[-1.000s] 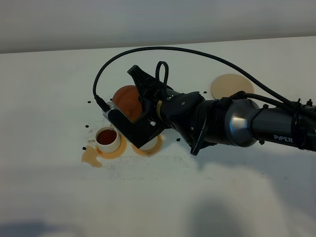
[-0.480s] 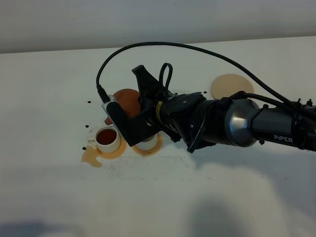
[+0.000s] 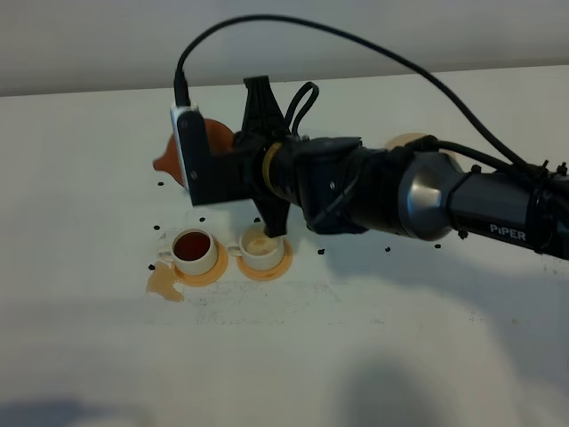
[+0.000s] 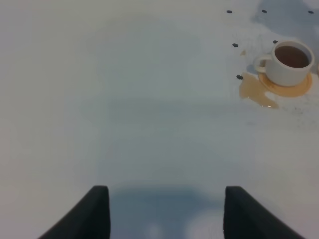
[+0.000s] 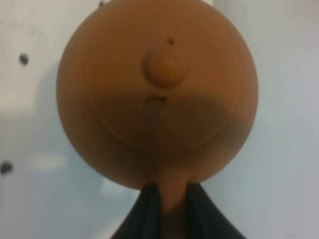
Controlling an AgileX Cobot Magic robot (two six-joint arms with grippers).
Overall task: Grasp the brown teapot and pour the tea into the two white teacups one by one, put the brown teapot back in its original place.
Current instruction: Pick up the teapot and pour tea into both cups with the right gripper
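My right gripper (image 5: 169,201) pinches the loop handle of the smooth, round, reddish clay teapot (image 5: 157,94), held behind the glossy white filled teacup (image 3: 193,250) and the near-empty teacup (image 3: 260,247). Its spout-to-handle axis lies sideways, with the spout pointing toward the high view's left. The left gripper (image 4: 167,214) has its jaws spread.

1x brown teapot (image 5: 158,99), 2x white teacups (image 3: 193,251) (image 3: 260,250), 2x orange coasters (image 3: 203,277) (image 3: 267,271), 1x cream saucer (image 3: 402,142), 1x tea puddle (image 3: 164,285)
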